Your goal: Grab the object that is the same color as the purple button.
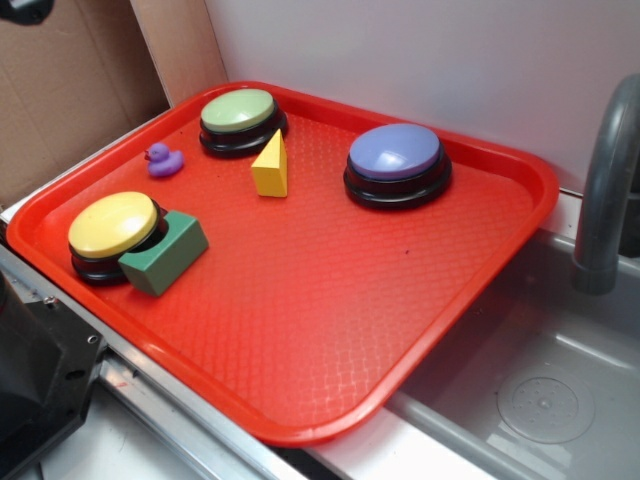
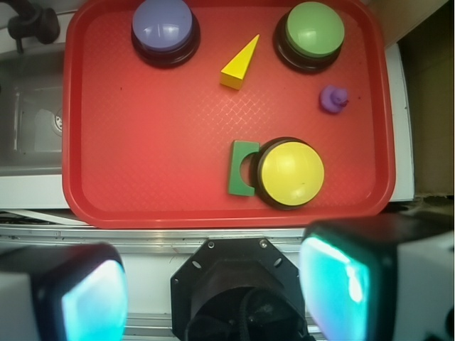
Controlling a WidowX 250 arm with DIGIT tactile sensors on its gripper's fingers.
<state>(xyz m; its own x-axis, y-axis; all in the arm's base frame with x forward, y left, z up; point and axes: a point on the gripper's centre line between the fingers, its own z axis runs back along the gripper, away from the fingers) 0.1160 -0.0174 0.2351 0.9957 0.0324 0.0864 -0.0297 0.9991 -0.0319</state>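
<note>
A tiny purple toy duck [image 1: 163,160] sits on the red tray [image 1: 330,330] near its far left edge; in the wrist view the duck [image 2: 333,99] lies at the right, below the green button. The purple button [image 1: 396,163], lavender-blue top on a black base, stands at the tray's back right, and shows at the top left in the wrist view [image 2: 164,28]. My gripper [image 2: 213,291] is open and empty, high above the tray's near rim. Its two fingers [image 2: 92,302] frame the bottom of the wrist view. The gripper is out of the exterior view.
On the tray also stand a green-topped button [image 1: 242,120], a yellow wedge block [image 1: 271,166], a yellow-topped button [image 1: 112,234] and a green block [image 1: 164,253] touching it. A grey sink [image 1: 545,390] with a faucet [image 1: 605,190] lies right. Cardboard [image 1: 70,80] stands at the left.
</note>
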